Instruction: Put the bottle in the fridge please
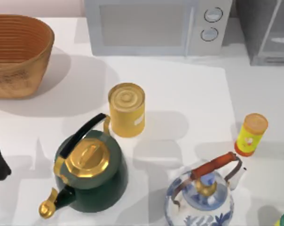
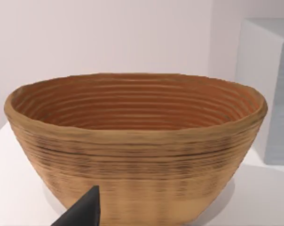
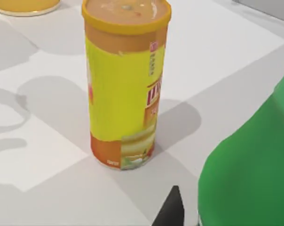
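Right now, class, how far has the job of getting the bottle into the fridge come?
Nothing looks done yet. The bottle stands upright on the table, right of the tin can, apart from the fridge at the back right corner. In hand: the right wrist view looks at the bottle from close by. Left: grasping the bottle, carrying it over and placing it in the fridge.

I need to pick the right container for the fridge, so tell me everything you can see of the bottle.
The bottle is a slim yellow cylinder with an orange cap, an orange base band and a pale label with red marks; it looks like plastic or card. It stands upright and closed on the table at the right side, right of the can and above the blue-and-white kettle. Nothing touches it but the table. In the right wrist view it stands beside a green object.
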Robot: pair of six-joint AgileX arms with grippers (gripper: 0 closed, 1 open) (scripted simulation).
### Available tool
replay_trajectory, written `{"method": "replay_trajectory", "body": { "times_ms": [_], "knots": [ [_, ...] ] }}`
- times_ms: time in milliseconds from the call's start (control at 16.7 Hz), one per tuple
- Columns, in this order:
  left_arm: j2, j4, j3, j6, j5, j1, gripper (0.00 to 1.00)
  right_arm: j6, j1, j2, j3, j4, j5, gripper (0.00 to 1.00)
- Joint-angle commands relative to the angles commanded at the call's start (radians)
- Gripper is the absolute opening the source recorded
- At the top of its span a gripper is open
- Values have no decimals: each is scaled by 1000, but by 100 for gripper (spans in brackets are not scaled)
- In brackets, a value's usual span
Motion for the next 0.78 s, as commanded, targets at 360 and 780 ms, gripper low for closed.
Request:
{"method": "replay_trajectory", "body": {
  "times_ms": [360,780],
  "knots": [
    [0,0,0,0,0,0,100,-412,-137,37,222,-528,-84,1],
    [0,0,0,0,0,0,100,-802,-302,95,448,-1150,-104,1]
  ]
}}
